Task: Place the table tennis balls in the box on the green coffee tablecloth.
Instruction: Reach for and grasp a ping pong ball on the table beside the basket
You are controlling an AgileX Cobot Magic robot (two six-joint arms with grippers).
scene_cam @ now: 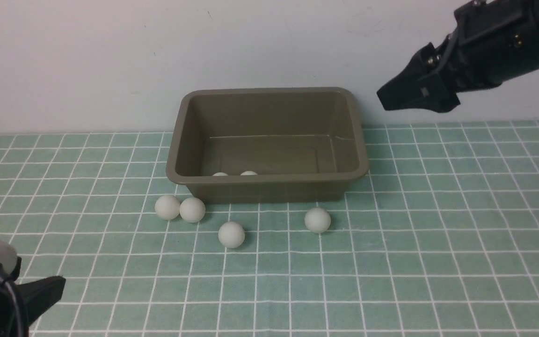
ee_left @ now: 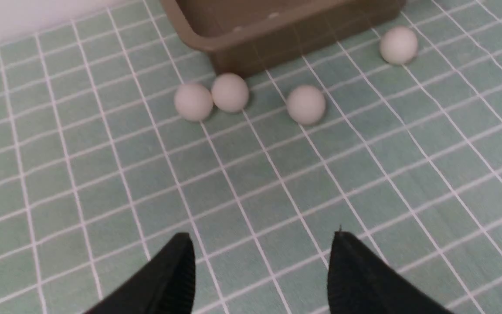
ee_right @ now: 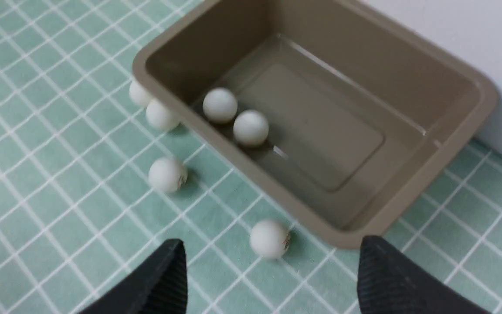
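Two table tennis balls (ee_right: 220,104) sit in the box (scene_cam: 269,178), four just before it, so our right gripper (scene_cam: 391,98) hangs spread above its right end (left gripper (ee_left: 262,237) likewise spread, empty), ready to pick.

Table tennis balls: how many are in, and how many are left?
Done: two balls lie inside the box. In hand: nothing. The right gripper hangs open, raised to the right of the box, and the left gripper is open, raised over the tablecloth. Left: four balls lying before the box.
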